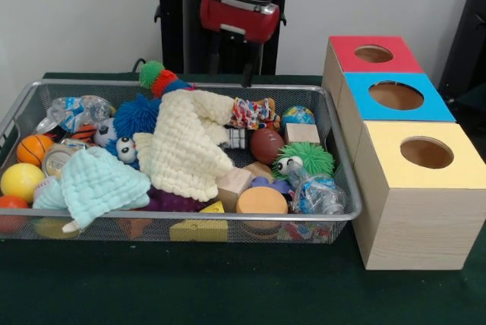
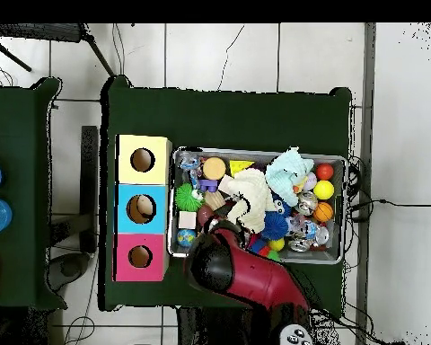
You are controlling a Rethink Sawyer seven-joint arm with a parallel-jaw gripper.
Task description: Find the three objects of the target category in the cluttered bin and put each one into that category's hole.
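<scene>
Facing the robot, the silver wire-mesh bin (image 1: 334,124) holds one crinkly clear plastic water bottle (image 1: 313,190) by its corner nearest the yellow-topped box's round hole (image 1: 373,53), another bottle (image 1: 72,112) at the opposite end; light, slippery, likely best pinched mid-body. From above, the red arm's gripper (image 2: 221,230) overhangs the bin's clutter; its opening cannot be made out, and rims crowd both bottles.

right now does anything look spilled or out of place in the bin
Nothing has spilled: everything sits inside the bin. It is just heaped. A cream knitted cloth sprawls over the middle, and one water bottle lies on its side in the near right corner.
</scene>
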